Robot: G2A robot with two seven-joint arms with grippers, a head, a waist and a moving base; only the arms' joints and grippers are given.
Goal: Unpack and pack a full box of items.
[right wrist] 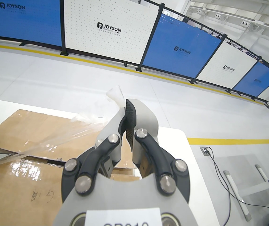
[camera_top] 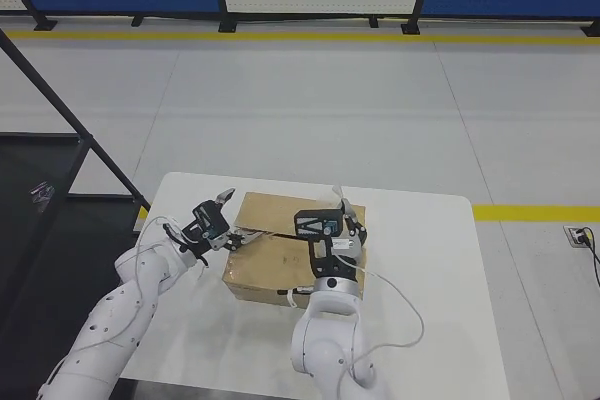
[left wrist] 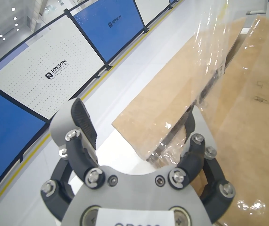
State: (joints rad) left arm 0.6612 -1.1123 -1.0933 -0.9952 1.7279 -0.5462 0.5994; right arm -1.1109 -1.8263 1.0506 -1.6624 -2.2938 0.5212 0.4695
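The cardboard box (camera_top: 270, 262) sits on the white table (camera_top: 430, 300), close to the far edge and nearer the left edge than the right. Its top flaps are down, with a dark gap along the seam between them. A strip of clear packing tape (right wrist: 61, 134) rises off that seam at a slant toward the box's far right corner. The tape's loose end sticks out just past the tips of the right gripper (right wrist: 127, 105). That gripper's ribbed pads (right wrist: 130, 111) are pressed together with the tape pinched between them, and it hangs above the far right part of the box top.

The left gripper (left wrist: 134, 111) is at the box's left end with its fingers spread wide and nothing in its grasp. The corner of one flap lies between the fingers. One finger (left wrist: 83, 123) is clear of the cardboard, out over the table top. The other is at the seam gap, seen through the tape, and I cannot tell whether it touches the flap. From that wrist, the lifted tape (left wrist: 213, 48) crosses in front of the box top (left wrist: 254, 118) as a wrinkled, glossy film.

Off the table's right edge, a floor outlet (right wrist: 205, 150) has black cables (right wrist: 219, 172) running from it. A white tubular stand (right wrist: 242, 189) lies beyond them. Blue and white partition panels (right wrist: 110, 24) line the far side of the floor behind a yellow line (camera_top: 540, 212). A black frame (camera_top: 40, 100) stands off the left edge.
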